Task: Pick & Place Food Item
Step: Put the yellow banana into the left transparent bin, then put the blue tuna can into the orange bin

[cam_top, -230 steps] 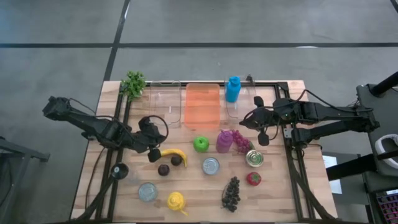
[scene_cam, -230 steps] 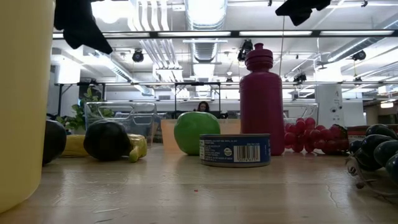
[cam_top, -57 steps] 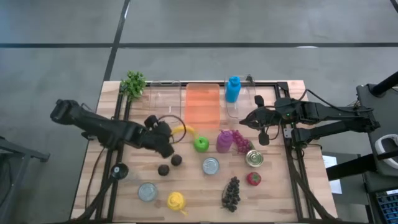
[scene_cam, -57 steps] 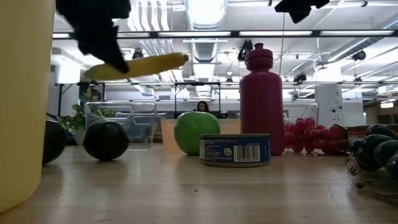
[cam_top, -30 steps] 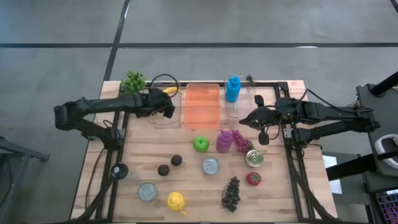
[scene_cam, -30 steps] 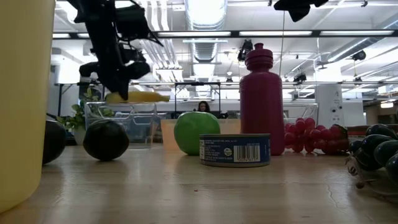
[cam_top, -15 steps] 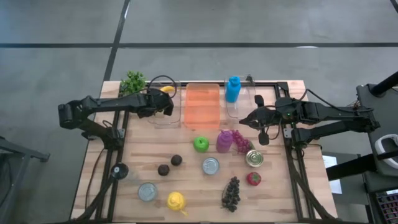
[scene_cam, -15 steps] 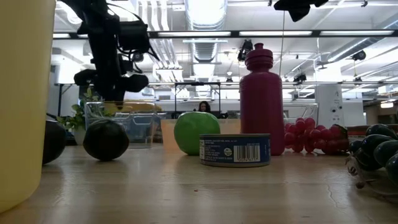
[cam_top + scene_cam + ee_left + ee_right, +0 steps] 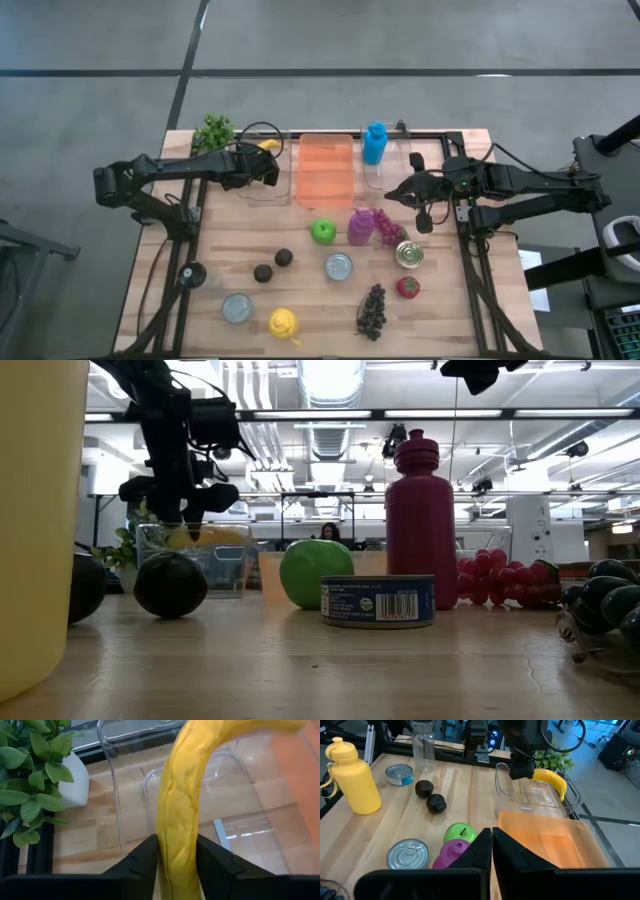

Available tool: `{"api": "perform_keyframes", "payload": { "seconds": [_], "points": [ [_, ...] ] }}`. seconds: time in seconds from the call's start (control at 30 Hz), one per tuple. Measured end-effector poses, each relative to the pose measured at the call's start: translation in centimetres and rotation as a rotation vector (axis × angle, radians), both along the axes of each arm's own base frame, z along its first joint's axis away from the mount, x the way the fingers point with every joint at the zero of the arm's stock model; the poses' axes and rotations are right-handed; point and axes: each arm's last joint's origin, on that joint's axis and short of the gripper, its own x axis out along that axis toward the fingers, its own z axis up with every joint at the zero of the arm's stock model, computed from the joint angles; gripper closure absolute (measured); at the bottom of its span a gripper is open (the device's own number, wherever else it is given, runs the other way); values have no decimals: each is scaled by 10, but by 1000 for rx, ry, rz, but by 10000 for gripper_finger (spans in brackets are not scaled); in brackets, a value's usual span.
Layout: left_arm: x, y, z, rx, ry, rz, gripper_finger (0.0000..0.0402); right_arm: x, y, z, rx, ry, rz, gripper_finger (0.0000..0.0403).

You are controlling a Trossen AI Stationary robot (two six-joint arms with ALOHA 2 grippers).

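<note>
I'm seeing the banana [image 9: 181, 815] sitting between my left end effector's [image 9: 176, 854] two fingers [image 9: 142, 862], which are flanking it on both sides; whether they're pinching it or already slackening off, I cannot tell. The banana is arching out past the fingertips, hanging over the clear container [image 9: 265, 170] at the far left part of the desk [image 9: 310, 310], its tip poking toward the far rim in the high view [image 9: 268, 145]. From the low view the yellow fruit [image 9: 205, 536] is showing at the container's rim height, right under the left end effector [image 9: 178, 495]. A potted green plant [image 9: 214, 132] is standing just beside the container, at the desk's far left corner. An orange tray [image 9: 326, 168] is lying just beside the container on its other side.

My right end effector [image 9: 491, 851] is waiting over the right side of the desk, fingers pressed together, gripping nothing, near the purple bottle [image 9: 360, 226] and red grapes [image 9: 387, 228].

Nearer me I'm seeing a green apple [image 9: 322, 232], two dark round fruits [image 9: 273, 265], a tin can [image 9: 339, 266] and a yellow bottle [image 9: 284, 323], all well apart from the banana.
</note>
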Motion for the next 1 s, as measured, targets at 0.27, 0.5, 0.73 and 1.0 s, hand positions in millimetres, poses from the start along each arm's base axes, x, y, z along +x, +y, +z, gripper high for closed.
{"api": "perform_keyframes", "payload": {
  "seconds": [0.27,0.5,0.73,1.0],
  "points": [
    [0,0,0,2,-4,0,226,0,0,0,1,1,-1,394],
    [2,1,4,8,5,-31,211,0,0,0,3,1,-1,394],
    [10,-3,41,62,-73,-128,226,-1,0,0,7,5,-3,394],
    [14,-41,89,123,-230,-302,282,-4,0,2,8,-7,-3,394]
  ]
}}
